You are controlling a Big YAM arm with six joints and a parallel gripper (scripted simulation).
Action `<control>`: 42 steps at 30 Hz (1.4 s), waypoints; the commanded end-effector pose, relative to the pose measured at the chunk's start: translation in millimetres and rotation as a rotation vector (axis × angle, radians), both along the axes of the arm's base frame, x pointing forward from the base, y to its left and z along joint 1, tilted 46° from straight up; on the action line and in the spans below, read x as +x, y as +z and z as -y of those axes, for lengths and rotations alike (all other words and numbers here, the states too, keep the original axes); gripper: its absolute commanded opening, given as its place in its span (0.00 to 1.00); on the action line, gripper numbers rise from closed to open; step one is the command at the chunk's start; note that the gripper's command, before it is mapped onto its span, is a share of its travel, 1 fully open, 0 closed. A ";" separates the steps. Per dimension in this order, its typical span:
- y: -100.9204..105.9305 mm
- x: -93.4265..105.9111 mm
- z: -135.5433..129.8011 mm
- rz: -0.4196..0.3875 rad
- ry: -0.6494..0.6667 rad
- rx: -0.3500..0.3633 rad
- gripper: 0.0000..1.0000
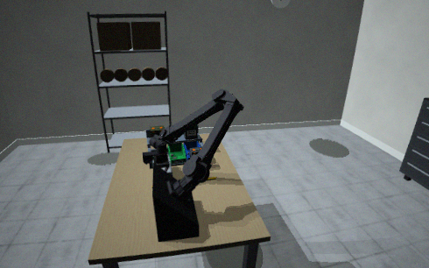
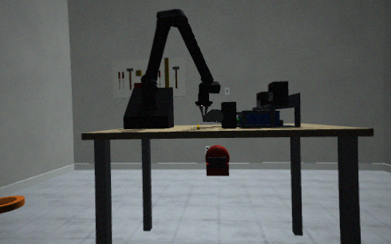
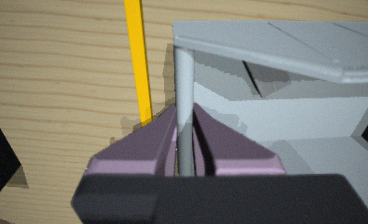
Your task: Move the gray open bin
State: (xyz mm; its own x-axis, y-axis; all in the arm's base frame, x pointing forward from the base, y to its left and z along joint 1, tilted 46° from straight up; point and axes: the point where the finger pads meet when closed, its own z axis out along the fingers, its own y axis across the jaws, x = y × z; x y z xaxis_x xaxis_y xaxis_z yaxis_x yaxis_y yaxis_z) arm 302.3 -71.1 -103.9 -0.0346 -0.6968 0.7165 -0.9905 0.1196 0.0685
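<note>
The gray open bin [image 2: 213,116] [image 3: 285,42] is at the middle of the table, off the shelf. It looks roughly level in the exterior view, with its base at or just above the table top; a small gap cannot be told. My gripper [image 2: 204,116] [image 3: 184,111] is shut on the rim of the bin's end wall, one finger on each side. The wrist view shows part of the bin's pale inside; I cannot make out its parts clearly. In the top view the arm mostly hides the bin. The shelf [image 2: 297,112] stands at the table's far end.
A yellow stick [image 1: 212,178] [image 2: 198,127] [image 3: 136,55] lies on the table beside the bin. A black block [image 2: 229,115] stands close to the bin in the exterior view. A green bin [image 1: 177,152] and a blue bin [image 2: 259,119] are near the shelf, with dark boxes [image 2: 278,93] on top.
</note>
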 end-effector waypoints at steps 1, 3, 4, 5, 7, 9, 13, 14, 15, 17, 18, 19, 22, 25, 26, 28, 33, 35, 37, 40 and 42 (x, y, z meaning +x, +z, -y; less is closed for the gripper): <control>8.0 13.9 -1.8 0.044 0.011 0.006 0.00; 7.4 12.4 -1.0 0.042 0.011 0.005 0.00; 7.1 11.4 -0.1 0.040 0.009 0.005 0.00; 6.9 11.8 0.1 0.041 0.009 0.005 0.00; 6.6 13.4 -0.7 0.043 0.012 0.005 0.00; 6.0 13.1 0.0 0.043 0.012 0.005 0.00; 4.7 11.8 1.9 0.041 0.010 0.005 0.00; 4.1 12.0 1.4 0.041 0.013 0.005 0.00; 2.8 11.6 1.5 0.038 0.014 0.004 0.00; 1.4 10.7 2.6 0.034 0.012 0.004 0.00; 1.4 10.7 2.6 0.034 0.012 0.004 0.00; 0.0 9.7 3.2 0.030 0.011 0.003 0.00; -4.5 4.6 5.9 0.015 0.008 0.001 0.00; -5.7 5.6 4.8 0.016 0.014 0.002 0.00; -4.7 6.0 6.5 0.020 0.010 0.002 0.00; -4.9 7.6 8.6 0.024 0.005 0.002 0.00; -7.9 3.8 9.6 0.016 0.008 0.001 0.00; -7.9 3.8 9.6 0.016 0.008 0.001 0.00; -6.8 11.1 7.9 0.031 0.013 0.003 0.00; -11.1 4.7 11.9 0.014 0.006 0.001 0.00; -10.6 4.3 10.6 0.016 0.013 0.001 0.00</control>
